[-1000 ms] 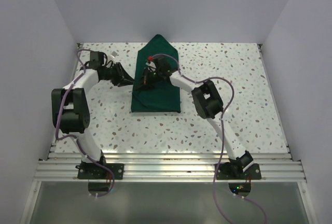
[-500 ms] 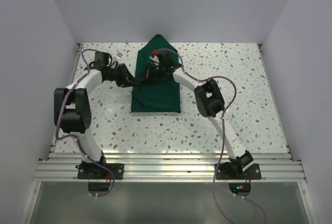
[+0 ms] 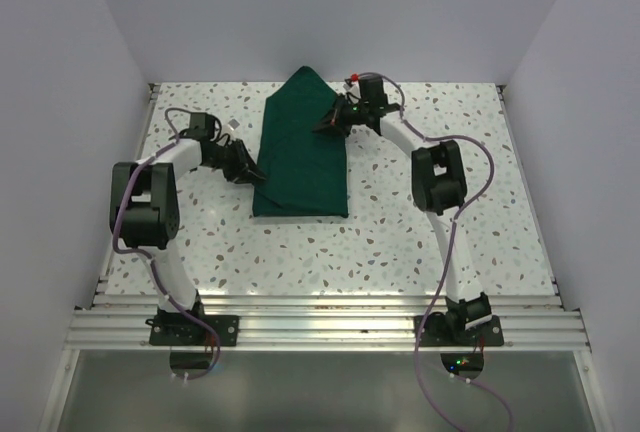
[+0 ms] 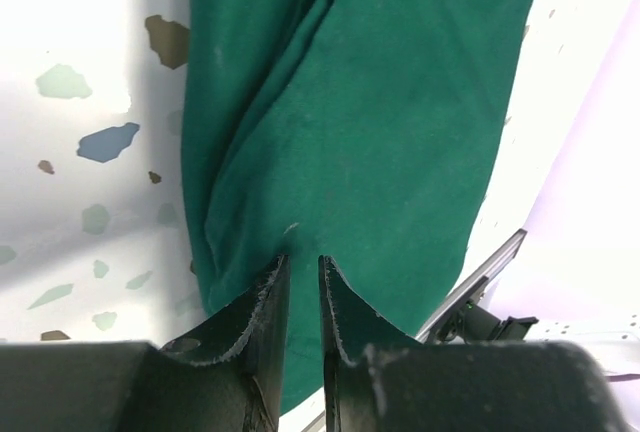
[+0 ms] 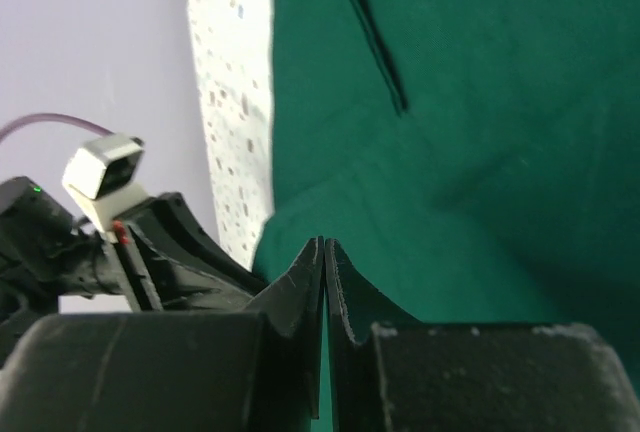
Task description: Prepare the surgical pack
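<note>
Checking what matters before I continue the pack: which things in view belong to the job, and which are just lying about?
Job: dark green drape; left gripper at its left edge; right gripper at its far right corner.
Lying about: none seen; the speckled table just carries the drape.

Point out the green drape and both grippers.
Green drape (image 3: 300,162), top view, middle of cloth.
Left gripper (image 4: 302,264), left wrist view, between its fingertips.
Right gripper (image 5: 324,244), right wrist view, where fingertips meet.

drape (image 3: 300,152) on table (image 3: 480,202), left hand (image 3: 248,176) beside it
</note>
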`<state>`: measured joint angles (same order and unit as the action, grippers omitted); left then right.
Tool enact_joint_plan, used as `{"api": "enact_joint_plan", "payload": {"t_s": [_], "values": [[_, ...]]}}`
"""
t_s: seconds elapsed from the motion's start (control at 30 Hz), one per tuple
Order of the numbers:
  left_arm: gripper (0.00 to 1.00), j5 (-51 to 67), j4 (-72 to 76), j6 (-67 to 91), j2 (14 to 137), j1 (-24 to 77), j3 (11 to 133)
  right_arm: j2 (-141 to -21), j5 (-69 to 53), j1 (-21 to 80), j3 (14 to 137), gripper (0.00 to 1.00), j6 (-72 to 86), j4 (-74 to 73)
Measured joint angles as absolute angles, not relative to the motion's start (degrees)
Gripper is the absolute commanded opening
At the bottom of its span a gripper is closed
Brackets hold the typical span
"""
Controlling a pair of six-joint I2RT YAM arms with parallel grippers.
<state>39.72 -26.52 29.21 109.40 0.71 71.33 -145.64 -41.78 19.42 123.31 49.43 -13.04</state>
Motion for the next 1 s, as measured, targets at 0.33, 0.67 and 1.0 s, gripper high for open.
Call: {"api": "enact_joint_plan", "payload": {"t_s": [0.33,0.67,1.0], "values": [[0.28,38.15,-28.86,26.72,109.78,-1.45,71.5,-145.64,-43.64,18.96,117.93,0.04,46.98,-14.98],[0.31,42.98,-23.62,28.45,113.01,-1.78,82.56,-145.8,-44.75,14.87,115.87,0.04,45.06,-15.46],[0.24,50.0,-15.31,33.17,125.67,1.56,90.45,-146.12,-45.01,15.42,116.73,0.04,44.4,-16.88]]}}
